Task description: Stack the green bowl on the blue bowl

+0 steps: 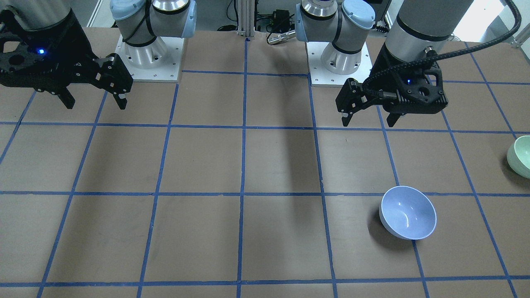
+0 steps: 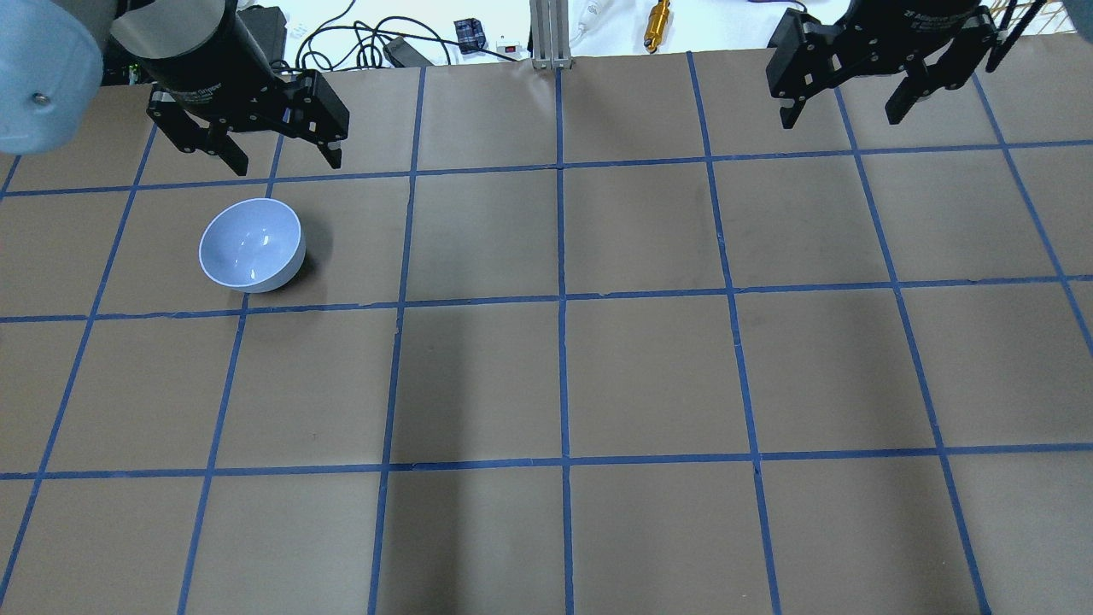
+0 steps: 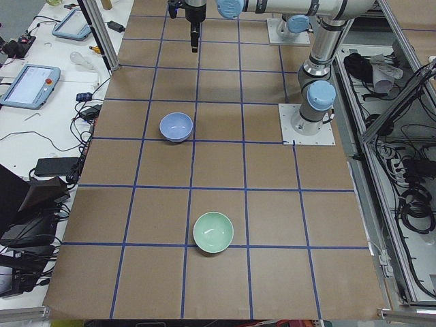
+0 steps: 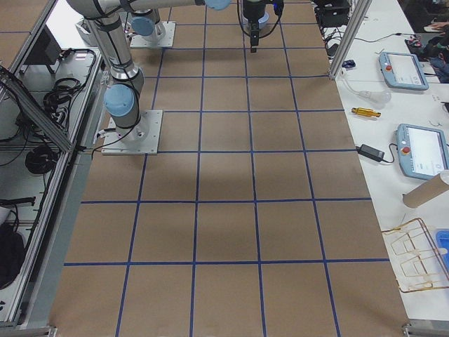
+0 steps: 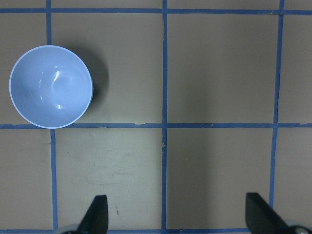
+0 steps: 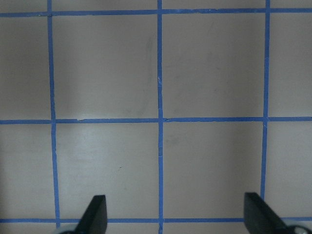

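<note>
The blue bowl stands upright on the brown table, on my left side; it also shows in the overhead view, the exterior left view and the left wrist view. The green bowl stands upright near the table's left end, apart from the blue bowl. It is whole in the exterior left view and out of the overhead view. My left gripper hangs open and empty above the table, on the robot's side of the blue bowl. My right gripper is open and empty, far from both bowls.
The table is brown paper with a grid of blue tape lines. The two arm bases stand at the robot's edge. Cables and small devices lie beyond the far edge.
</note>
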Tool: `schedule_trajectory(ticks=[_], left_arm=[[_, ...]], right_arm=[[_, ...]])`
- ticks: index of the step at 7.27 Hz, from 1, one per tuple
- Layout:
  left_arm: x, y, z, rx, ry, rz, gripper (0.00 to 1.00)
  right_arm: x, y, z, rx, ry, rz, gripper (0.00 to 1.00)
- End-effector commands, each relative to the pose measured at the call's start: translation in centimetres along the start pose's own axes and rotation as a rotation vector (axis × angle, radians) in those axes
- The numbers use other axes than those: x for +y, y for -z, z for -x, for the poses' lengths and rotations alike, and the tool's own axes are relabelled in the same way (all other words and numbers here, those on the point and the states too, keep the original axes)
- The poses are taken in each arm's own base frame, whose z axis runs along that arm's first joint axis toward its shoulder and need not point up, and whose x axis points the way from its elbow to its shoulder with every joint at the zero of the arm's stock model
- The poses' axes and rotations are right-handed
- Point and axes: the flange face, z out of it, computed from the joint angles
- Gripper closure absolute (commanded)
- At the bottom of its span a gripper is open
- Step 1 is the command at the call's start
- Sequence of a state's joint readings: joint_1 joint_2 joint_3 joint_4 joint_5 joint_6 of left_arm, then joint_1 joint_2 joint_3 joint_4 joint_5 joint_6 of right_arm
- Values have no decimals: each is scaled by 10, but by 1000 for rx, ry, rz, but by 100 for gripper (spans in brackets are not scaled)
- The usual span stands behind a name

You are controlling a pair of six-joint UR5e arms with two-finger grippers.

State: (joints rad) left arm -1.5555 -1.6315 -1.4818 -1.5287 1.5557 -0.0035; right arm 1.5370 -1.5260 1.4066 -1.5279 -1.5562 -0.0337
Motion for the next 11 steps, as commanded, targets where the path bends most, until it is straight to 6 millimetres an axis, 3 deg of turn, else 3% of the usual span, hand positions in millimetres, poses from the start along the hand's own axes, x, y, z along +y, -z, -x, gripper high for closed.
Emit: schedule_trajectory(ticks=[1, 6, 7, 8, 10, 11], left_arm=[[0, 0, 0, 0, 0, 0, 0], [1, 2, 2, 5, -36, 0, 0], [4, 2, 10, 3, -57, 27, 0], [6, 3, 35, -1, -84, 51, 0], [12, 8, 108, 12, -147, 114, 0], [15, 6, 156, 13, -260, 138, 0]], right_arm=[[0, 0, 0, 1, 0, 0, 0], [0, -1, 0, 1, 0, 1, 0], [0, -1, 0, 1, 0, 1, 0], [0, -1, 0, 1, 0, 1, 0], [0, -1, 0, 1, 0, 1, 0], [0, -1, 0, 1, 0, 1, 0]])
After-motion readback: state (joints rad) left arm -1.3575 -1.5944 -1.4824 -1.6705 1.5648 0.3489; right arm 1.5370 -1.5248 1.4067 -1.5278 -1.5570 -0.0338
